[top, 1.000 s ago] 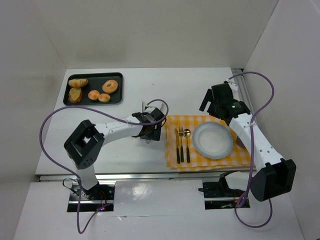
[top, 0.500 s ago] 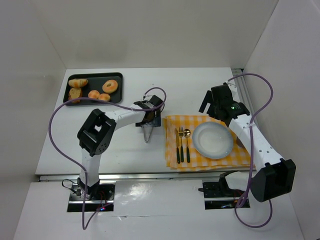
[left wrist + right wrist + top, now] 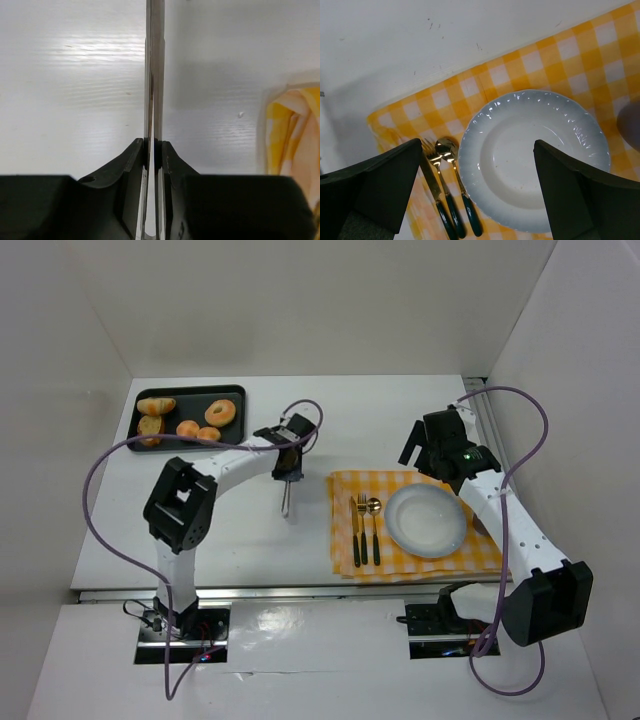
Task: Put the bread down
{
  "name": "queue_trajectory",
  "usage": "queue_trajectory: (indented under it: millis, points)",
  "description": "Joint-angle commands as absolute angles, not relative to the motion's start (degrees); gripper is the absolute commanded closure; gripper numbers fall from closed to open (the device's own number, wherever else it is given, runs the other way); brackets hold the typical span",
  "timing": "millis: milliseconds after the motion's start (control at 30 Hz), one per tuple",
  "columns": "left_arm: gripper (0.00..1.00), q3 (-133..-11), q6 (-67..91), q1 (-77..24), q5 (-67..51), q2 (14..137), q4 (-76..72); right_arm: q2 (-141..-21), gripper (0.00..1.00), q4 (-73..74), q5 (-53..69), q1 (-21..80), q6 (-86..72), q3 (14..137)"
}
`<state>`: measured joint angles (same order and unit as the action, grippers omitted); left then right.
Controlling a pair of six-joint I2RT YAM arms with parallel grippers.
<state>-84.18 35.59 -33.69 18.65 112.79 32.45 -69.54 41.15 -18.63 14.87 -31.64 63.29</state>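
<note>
Several pieces of bread [image 3: 187,429], among them a bagel [image 3: 220,412], lie on a black tray [image 3: 186,390] at the back left. My left gripper [image 3: 289,462] is shut on a pair of metal tongs [image 3: 286,496]. It hovers over the bare table between the tray and the cloth. In the left wrist view the tongs' two blades [image 3: 154,75] are squeezed together between my fingers [image 3: 134,160]. A white plate [image 3: 427,521] sits on a yellow checked cloth [image 3: 345,562]. My right gripper [image 3: 432,447] is open above the plate [image 3: 535,160], holding nothing.
A knife [image 3: 355,533], fork [image 3: 364,530] and spoon [image 3: 374,528] lie on the cloth left of the plate. White walls close in the table at the back and both sides. Purple cables loop off both arms.
The left arm has swung back with the tongs. The tongs, spread in a V before, are now pressed shut. The right arm has not moved.
</note>
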Motion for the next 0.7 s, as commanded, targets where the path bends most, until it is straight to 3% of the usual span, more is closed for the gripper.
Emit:
queue_trajectory:
  millis: [0, 167, 233, 500, 667]
  points:
    - [0.74, -90.51, 28.23, -28.4, 16.8, 104.16, 37.33, -67.85, 0.0, 38.76, -19.6, 14.85, -31.2, 63.81]
    - [0.74, -98.78, 21.28, -19.8, 15.37, 102.4, 48.33, -67.85, 0.0, 38.14, -18.99, 14.85, -31.2, 63.28]
    - [0.69, -101.94, 21.27, -17.24, 16.87, 101.69, 52.27, -67.85, 0.0, 37.62, -18.98, 14.85, -31.2, 63.28]
    - [0.64, -109.07, 22.59, -3.98, 21.37, 103.27, 56.77, -68.38, 0.0, 37.09, -18.46, 14.85, -30.67, 63.28]
    - [0.51, -111.53, 23.9, 1.66, 19.17, 105.82, 57.39, -68.91, 0.0, 37.09, -17.93, 14.85, -30.15, 63.28]
